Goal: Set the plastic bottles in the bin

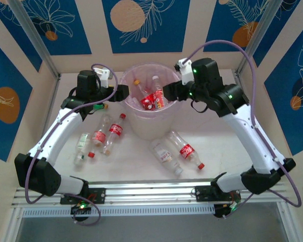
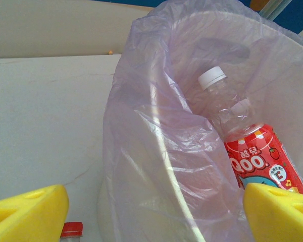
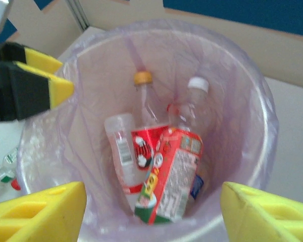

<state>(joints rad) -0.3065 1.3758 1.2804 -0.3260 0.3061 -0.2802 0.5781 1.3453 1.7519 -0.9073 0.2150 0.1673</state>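
Observation:
The bin (image 1: 141, 126) stands mid-table with a purple liner and holds at least four plastic bottles (image 1: 152, 98). In the right wrist view three lean together: an orange-capped bottle (image 3: 144, 116), a white-capped bottle (image 3: 192, 108) and a clear one (image 3: 118, 146). My right gripper (image 3: 151, 217) hangs open over the bin's right rim (image 1: 172, 91), nothing between its fingers. At the bin's left rim my left gripper (image 1: 122, 93) is open too, its yellow fingers (image 2: 28, 214) on either side of the liner's edge (image 2: 156, 166), holding nothing. A white-capped Qoo bottle (image 2: 242, 136) shows inside.
Four bottles (image 1: 99, 133) lie on the table left of the bin, one with a red cap (image 2: 71, 229) below my left gripper. Two more bottles (image 1: 187, 149) lie in front of the bin on the right. Walls close the table on three sides.

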